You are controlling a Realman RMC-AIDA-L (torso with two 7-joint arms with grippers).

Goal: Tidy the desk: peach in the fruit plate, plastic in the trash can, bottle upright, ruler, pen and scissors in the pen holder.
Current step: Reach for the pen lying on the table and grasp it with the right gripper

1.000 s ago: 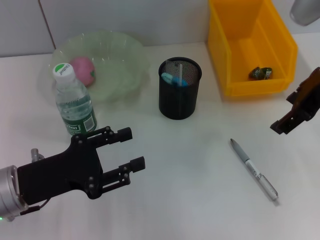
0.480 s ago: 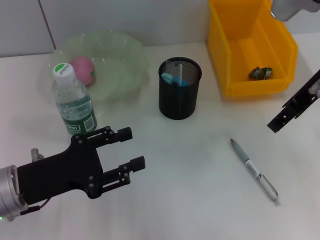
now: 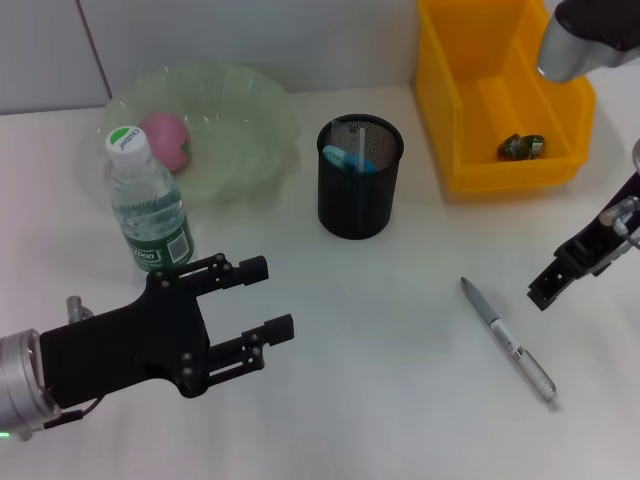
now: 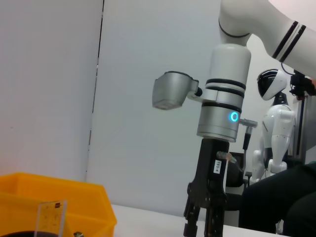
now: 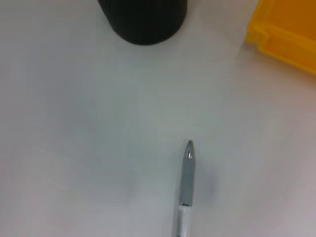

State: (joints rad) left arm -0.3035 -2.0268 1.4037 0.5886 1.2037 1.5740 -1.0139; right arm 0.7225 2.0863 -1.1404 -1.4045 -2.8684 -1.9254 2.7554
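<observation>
Lowered since a second ago, the right claw [image 3: 545, 288] hangs near the surface's right edge beside the pen [image 3: 507, 340]; it is open. Left claw [image 3: 258, 298] hovers open, empty, near the front-left corner. Peach [image 3: 166, 140] lies in the fruit plate [image 3: 250, 110]; bottle [image 3: 148, 203] stands upright; plastic [image 3: 522, 146] sits in the trash can [image 3: 455, 90].

Glossy metal-tipped pen [image 3: 507, 341]; black wire-mesh pen holder [image 3: 360, 176]; smooth yellow plastic bin [image 3: 500, 92]; clear, probably plastic, bottle [image 3: 148, 208]; matt table [image 3: 380, 380].
</observation>
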